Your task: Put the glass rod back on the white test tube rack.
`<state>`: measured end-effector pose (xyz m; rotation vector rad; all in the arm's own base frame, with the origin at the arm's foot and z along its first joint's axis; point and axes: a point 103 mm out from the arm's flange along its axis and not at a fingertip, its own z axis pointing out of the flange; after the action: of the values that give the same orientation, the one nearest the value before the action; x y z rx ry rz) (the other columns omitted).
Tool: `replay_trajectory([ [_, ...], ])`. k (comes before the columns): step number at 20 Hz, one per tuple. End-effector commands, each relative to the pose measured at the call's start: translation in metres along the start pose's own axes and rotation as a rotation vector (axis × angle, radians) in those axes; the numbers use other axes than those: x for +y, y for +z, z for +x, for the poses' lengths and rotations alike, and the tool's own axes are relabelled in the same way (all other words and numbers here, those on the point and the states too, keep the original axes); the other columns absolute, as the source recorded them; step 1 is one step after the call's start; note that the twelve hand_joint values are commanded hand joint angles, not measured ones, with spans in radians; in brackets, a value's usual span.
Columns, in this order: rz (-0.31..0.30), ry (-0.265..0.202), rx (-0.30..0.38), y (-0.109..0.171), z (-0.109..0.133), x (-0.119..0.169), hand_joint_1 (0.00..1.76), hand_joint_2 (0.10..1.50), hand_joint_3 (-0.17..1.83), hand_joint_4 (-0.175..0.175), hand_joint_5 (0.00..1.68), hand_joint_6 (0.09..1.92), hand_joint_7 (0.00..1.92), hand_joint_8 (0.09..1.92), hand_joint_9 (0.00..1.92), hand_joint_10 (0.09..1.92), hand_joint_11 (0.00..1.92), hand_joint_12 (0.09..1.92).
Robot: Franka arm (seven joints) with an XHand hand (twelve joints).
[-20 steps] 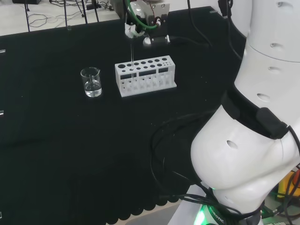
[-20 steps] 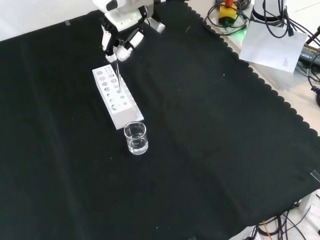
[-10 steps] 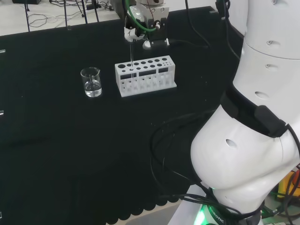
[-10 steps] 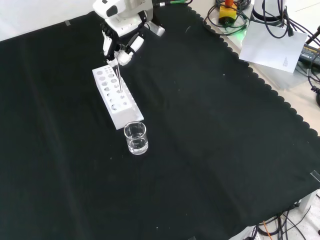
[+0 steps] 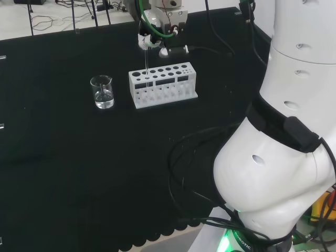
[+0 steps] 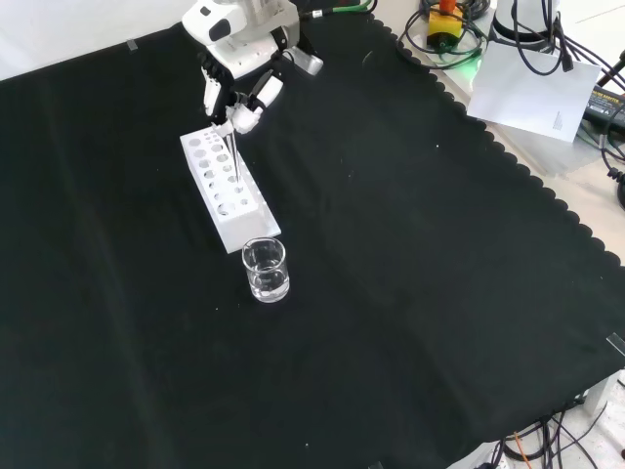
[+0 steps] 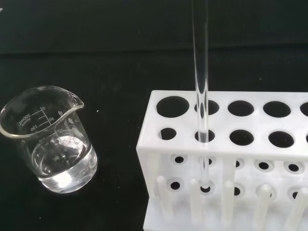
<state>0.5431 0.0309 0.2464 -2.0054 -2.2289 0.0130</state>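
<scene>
One robot hand (image 6: 237, 103) above the rack (image 6: 227, 190) pinches the upright glass rod (image 7: 200, 72), standing in a hole.

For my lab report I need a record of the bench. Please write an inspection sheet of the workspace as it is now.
Surface: black cloth, bare around the ware.
Job's things: glass rod stands upright through a hole of the white rack, second hole from the beaker end.
Clutter: beaker holding clear liquid, beside the rack's end, apart from it.
Hand: hand above the rack, fingers pinching the rod's top.
Cables: black cables on the cloth near the arm's base.
Surroundings: white paper and cables beyond the cloth's edge.
</scene>
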Motion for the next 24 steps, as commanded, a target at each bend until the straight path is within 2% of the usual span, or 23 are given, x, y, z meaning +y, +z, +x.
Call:
replay_trajectory([
  [1, 0.006, 0.004, 0.015, 0.000, -0.001, 0.000, 1.28, 1.12, 0.00, -0.175, 0.94, 0.79, 1.05, 1.22, 1.49, 1.05, 1.59, 0.77],
  [3, 0.016, 0.000, 0.020, 0.001, 0.001, 0.001, 1.28, 1.12, 0.00, -0.175, 0.93, 0.80, 1.05, 1.22, 1.49, 1.05, 1.59, 0.77],
  [5, 0.034, -0.047, 0.026, 0.001, 0.003, 0.002, 1.28, 1.11, 0.00, -0.175, 0.93, 0.81, 1.06, 1.19, 1.49, 1.04, 1.60, 0.77],
  [8, 0.065, -0.066, 0.001, 0.002, 0.006, 0.002, 1.36, 1.07, -0.04, -0.175, 0.79, 1.00, 1.13, 0.91, 1.46, 1.04, 1.63, 0.81],
  [10, 0.079, -0.065, 0.003, 0.002, 0.007, 0.002, 1.41, 1.01, -0.13, -0.175, 0.62, 1.07, 0.93, 0.91, 1.45, 1.01, 1.64, 0.86],
  [11, 0.086, -0.064, 0.006, 0.003, 0.009, 0.002, 1.50, 0.98, -0.15, -0.175, 0.53, 1.07, 0.82, 0.91, 1.42, 0.82, 1.64, 0.90],
  [13, 0.098, -0.062, 0.006, 0.004, 0.011, 0.001, 1.60, 0.94, -0.17, -0.175, 0.35, 0.93, 0.61, 0.90, 1.45, 0.47, 1.63, 0.96],
  [15, 0.100, -0.061, 0.004, 0.004, 0.011, 0.000, 1.63, 0.92, -0.17, -0.175, 0.26, 0.74, 0.47, 0.90, 1.49, 0.29, 1.64, 0.99],
  [18, 0.097, -0.048, 0.003, 0.002, 0.007, 0.000, 1.64, 0.91, -0.17, -0.175, 0.24, 0.61, 0.41, 0.89, 1.52, 0.19, 1.65, 1.00],
  [24, 0.090, -0.027, -0.003, -0.005, -0.003, -0.002, 1.64, 0.91, -0.17, -0.175, 0.25, 0.56, 0.41, 0.88, 1.55, 0.14, 1.66, 1.00],
])
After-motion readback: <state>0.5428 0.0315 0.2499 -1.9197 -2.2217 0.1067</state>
